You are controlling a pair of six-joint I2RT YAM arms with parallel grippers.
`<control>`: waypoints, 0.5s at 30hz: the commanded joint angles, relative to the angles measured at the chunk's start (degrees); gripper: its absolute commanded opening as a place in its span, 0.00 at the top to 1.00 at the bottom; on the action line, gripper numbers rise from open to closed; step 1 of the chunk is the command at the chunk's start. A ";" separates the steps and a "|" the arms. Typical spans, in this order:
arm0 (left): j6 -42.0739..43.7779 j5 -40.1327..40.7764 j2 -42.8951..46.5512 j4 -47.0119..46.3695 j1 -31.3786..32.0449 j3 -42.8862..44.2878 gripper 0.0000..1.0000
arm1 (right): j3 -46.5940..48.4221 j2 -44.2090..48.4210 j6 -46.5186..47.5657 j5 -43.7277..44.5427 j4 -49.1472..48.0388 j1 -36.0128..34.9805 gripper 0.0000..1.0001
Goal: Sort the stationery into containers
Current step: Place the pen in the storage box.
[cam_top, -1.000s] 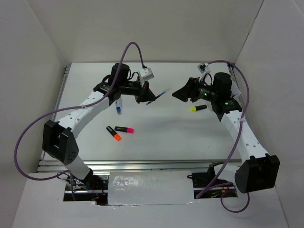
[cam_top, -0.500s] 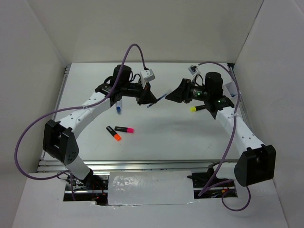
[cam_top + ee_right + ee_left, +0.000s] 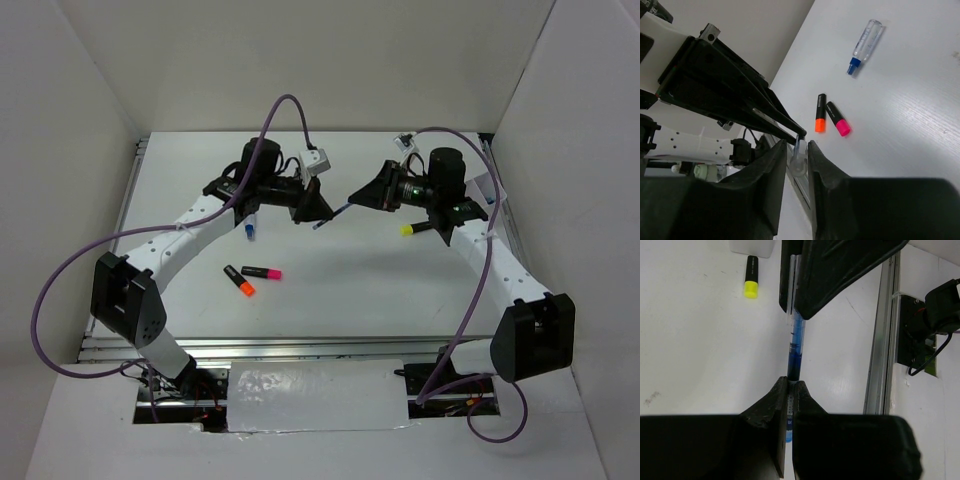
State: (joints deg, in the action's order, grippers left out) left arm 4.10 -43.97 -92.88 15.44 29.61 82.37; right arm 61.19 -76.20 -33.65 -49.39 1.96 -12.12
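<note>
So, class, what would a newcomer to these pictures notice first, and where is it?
The two arms meet tip to tip above the middle of the table. The left gripper is shut on a blue pen, and the right gripper has its fingers on either side of the pen's other end. On the table, an orange highlighter and a pink highlighter lie together at the front left, and a yellow highlighter lies alone on the right.

From my console this reads as a robotics lab test cell. A bare white table [image 3: 330,290] is boxed in by plain white panels [image 3: 330,60]. Aluminium framing rails [image 3: 300,347] run along its edges, purple cables [image 3: 283,97] loop above it, and loose wiring [image 3: 170,385] shows at the near edge.
</note>
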 commanded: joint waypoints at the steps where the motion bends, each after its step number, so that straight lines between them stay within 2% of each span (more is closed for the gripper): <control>1: -0.41 -2.18 0.51 -1.03 0.63 0.95 1.00 | 2.27 0.09 -1.68 -1.59 -4.86 -0.27 0.71; 2: -0.32 -2.18 0.51 -1.11 0.63 0.95 1.00 | 2.18 0.26 -1.68 -1.50 -4.94 -0.19 0.81; 3: -0.32 -2.09 0.42 -0.94 0.63 0.95 0.95 | 2.01 0.44 -1.60 -1.33 -5.03 -0.19 0.86; 4: -0.58 -1.74 0.51 -0.94 0.63 0.95 0.87 | 2.00 0.53 -1.42 -1.24 -4.95 0.34 0.91; 5: -0.67 -1.04 0.42 -1.03 0.63 0.95 0.60 | 2.09 0.88 -1.25 -1.15 -4.34 0.78 1.00; 6: -0.84 -0.25 0.51 -0.77 0.63 0.95 0.48 | 2.27 1.06 -0.37 -1.15 -3.89 1.30 1.00; 7: -1.37 0.80 0.68 -0.76 0.54 0.87 0.09 | 2.44 1.23 0.33 -0.98 -3.11 2.96 1.00; 9: -1.38 3.97 0.68 -0.07 -0.16 1.21 0.01 | 3.67 1.94 5.13 0.16 1.10 5.51 1.00; 11: -1.90 5.46 0.51 -0.06 -1.74 1.74 0.01 | 7.78 2.02 11.64 2.96 9.96 10.08 1.00; 12: -2.25 6.77 0.42 -0.06 -2.44 1.92 0.01 | 9.28 1.85 18.11 8.20 12.61 11.49 1.00; 13: -3.38 7.48 0.16 -0.41 -3.75 2.18 0.01 | 10.78 1.67 20.70 10.86 16.37 15.33 1.00; 15: -3.57 9.51 -0.37 -0.85 -4.81 2.79 0.01 | 14.56 0.71 27.74 16.13 18.78 18.87 1.00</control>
State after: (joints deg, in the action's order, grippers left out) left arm 2.39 -38.04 -92.90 15.99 26.94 82.43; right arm 69.28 -76.20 -19.09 -42.22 14.09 2.63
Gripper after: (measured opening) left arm 0.993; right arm 0.211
